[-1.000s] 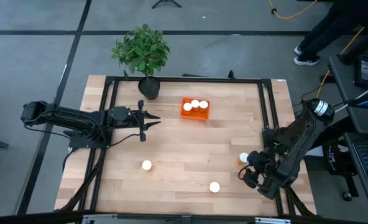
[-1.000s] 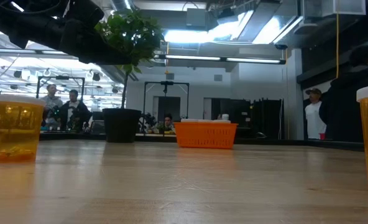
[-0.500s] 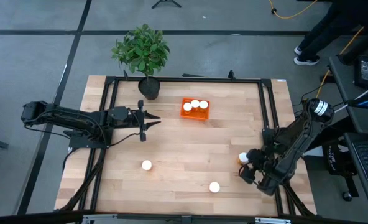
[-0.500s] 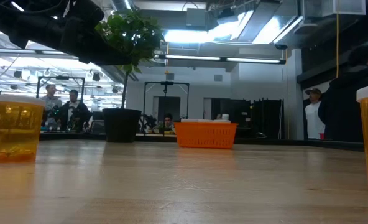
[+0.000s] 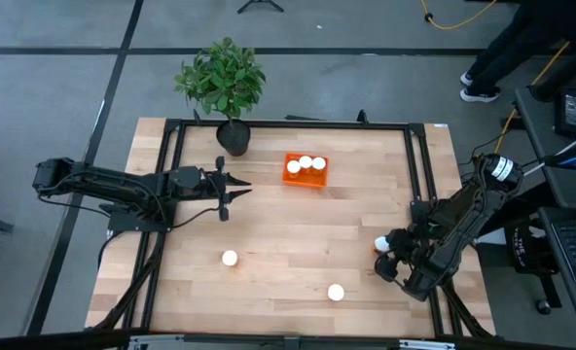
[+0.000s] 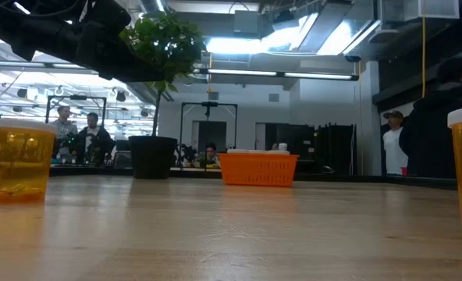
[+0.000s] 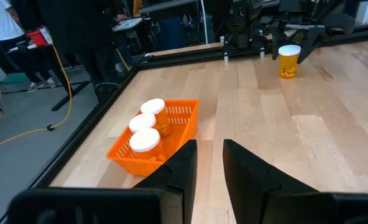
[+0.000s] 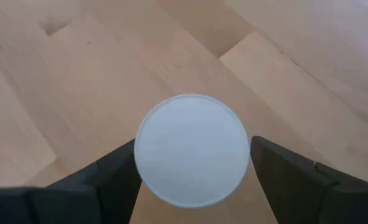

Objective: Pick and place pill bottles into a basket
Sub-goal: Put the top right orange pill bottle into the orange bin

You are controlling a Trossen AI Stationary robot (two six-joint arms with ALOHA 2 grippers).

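The orange basket (image 5: 306,171) sits at the far middle of the table with three white-capped pill bottles (image 7: 148,126) standing in it. Three more bottles stand on the table: one near left (image 5: 230,258), one near middle (image 5: 336,292), one at the right (image 5: 380,245). My right gripper (image 5: 385,255) is open above that right bottle; in its wrist view the fingers (image 8: 119,171) stand on either side of the white cap (image 8: 192,148). My left gripper (image 5: 239,189) hangs left of the basket, fingers nearly together, holding nothing.
A potted plant in a dark pot (image 5: 234,136) stands at the far left, close to the basket. A black frame (image 5: 419,165) runs along the table's edges. People stand in the room beyond the table. Bare wood lies between the basket and the loose bottles.
My right gripper has crept a little toward the table's far edge, closer over the right bottle, staying open. The bottles and the basket have kept their places.
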